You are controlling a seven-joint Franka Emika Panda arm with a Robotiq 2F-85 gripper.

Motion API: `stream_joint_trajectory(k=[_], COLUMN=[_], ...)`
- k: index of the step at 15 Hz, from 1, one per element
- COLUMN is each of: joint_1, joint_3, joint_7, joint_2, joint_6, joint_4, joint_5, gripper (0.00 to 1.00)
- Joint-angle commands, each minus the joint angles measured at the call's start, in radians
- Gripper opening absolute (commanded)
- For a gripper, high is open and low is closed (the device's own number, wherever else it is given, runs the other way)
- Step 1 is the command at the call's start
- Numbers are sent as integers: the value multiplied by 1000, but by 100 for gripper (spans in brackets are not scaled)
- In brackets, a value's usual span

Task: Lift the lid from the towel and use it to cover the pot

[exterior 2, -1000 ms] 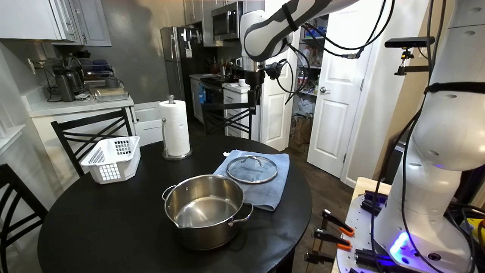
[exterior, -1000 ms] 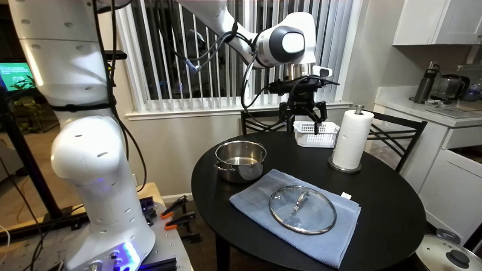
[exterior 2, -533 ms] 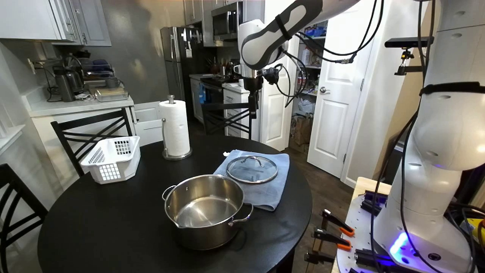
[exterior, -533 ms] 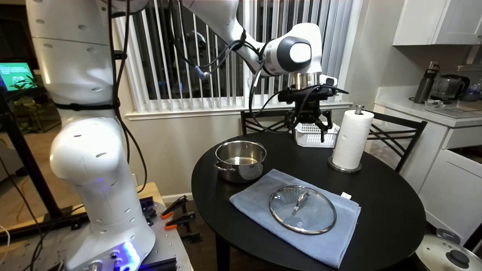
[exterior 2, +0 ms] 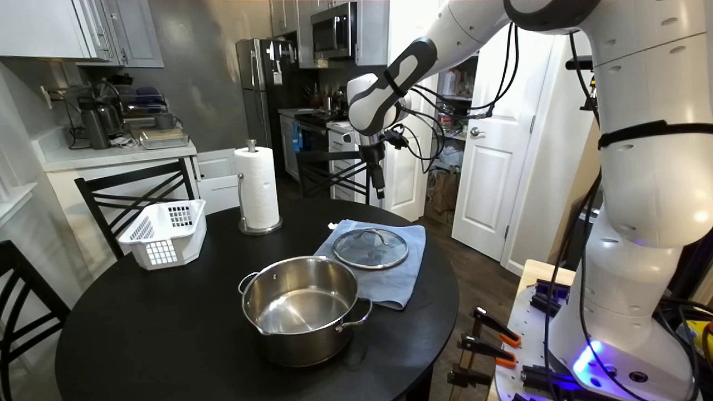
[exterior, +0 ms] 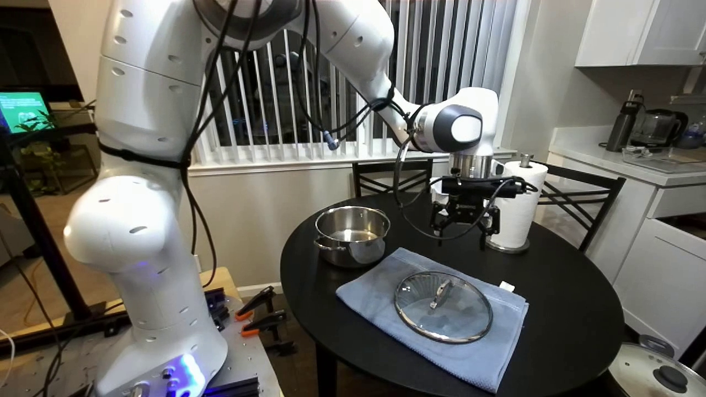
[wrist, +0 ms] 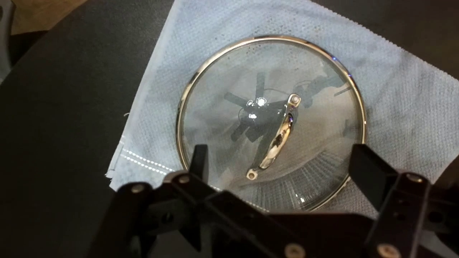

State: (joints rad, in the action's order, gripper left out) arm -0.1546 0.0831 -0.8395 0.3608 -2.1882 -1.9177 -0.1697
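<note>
The clear-glass lid (exterior: 463,317) lies flat on the blue-grey towel (exterior: 375,292), its arched metal handle up; both also show in an exterior view, the lid (exterior 2: 370,250) and the towel (exterior 2: 398,287). In the wrist view the lid's handle (wrist: 279,139) runs slantwise between my open fingers. My gripper (exterior: 461,244) is open and empty, in the air above the lid's level; its tips (exterior 2: 380,194) point down, slightly tilted. In the wrist view the gripper (wrist: 279,147) spans nearly the lid's width. The steel pot (exterior: 361,255) stands uncovered beside the towel; its inside (exterior 2: 301,312) shows no contents.
A white paper-towel roll (exterior: 518,212) stands close behind my gripper in an exterior view. A white basket (exterior 2: 172,239) sits near the table's edge. The round black table (exterior 2: 167,317) carries everything. Black clamps with orange tips (exterior: 259,317) are on the robot's stand.
The arm has come down and swung forward, bringing the gripper lower and nearer the towel, now slightly tilted. The lid, towel and pot have not moved.
</note>
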Motion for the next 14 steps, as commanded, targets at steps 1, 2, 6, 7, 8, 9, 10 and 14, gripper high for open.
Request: stream_joint_trajectory(k=[1, 2, 6, 7, 8, 9, 10, 14], joint_1=[-12, -13, -12, -15, -24, -33, -38, -61], joint_3=[-11, -11, -13, -16, -25, -35, -44, -86], joint_7=[-4, -7, -10, -1, -11, -6, 11, 26], joint_2=[13, 20, 23, 3, -2, -6, -7, -9], joint_6=[4, 4, 6, -72, -104, -168, -208, -392], joint_4=[11, 17, 24, -22, -45, -77, -102, -201], joint_5=[-5, -5, -5, 4, 30, 71, 120, 283], gripper=[100, 100, 100, 100, 100, 100, 100, 100])
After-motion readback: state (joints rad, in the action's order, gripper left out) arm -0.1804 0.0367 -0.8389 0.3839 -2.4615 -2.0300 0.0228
